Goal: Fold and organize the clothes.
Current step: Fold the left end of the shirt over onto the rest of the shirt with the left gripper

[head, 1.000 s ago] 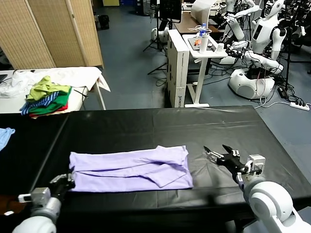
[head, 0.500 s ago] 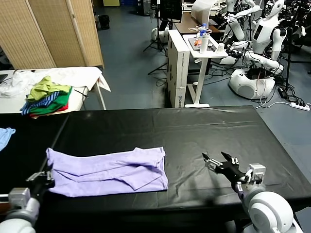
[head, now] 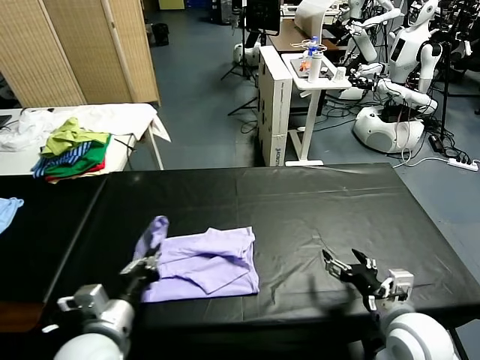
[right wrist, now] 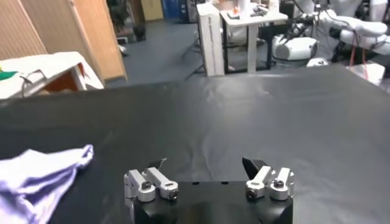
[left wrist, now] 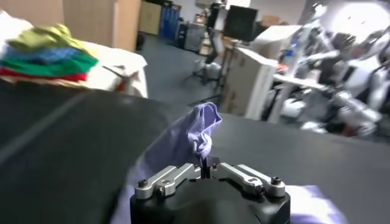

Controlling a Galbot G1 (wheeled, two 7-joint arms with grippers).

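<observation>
The pale lavender T-shirt lies folded on the black table, left of the middle. My left gripper is shut on the shirt's left end and holds it lifted and folded toward the right; the raised cloth stands up from the closed jaws in the left wrist view. My right gripper is open and empty near the table's front edge, right of the shirt. In the right wrist view the gripper is over bare table, and the shirt's edge shows off to one side.
A green, blue-striped and red heap of garments lies on a white table at the back left. A light blue cloth sits at the far left edge. White furniture and other robots stand beyond the table's far edge.
My left gripper has carried the shirt's left end up and to the right, folding it over. The shirt had first slid left. My right gripper has drawn back a little toward the front edge.
</observation>
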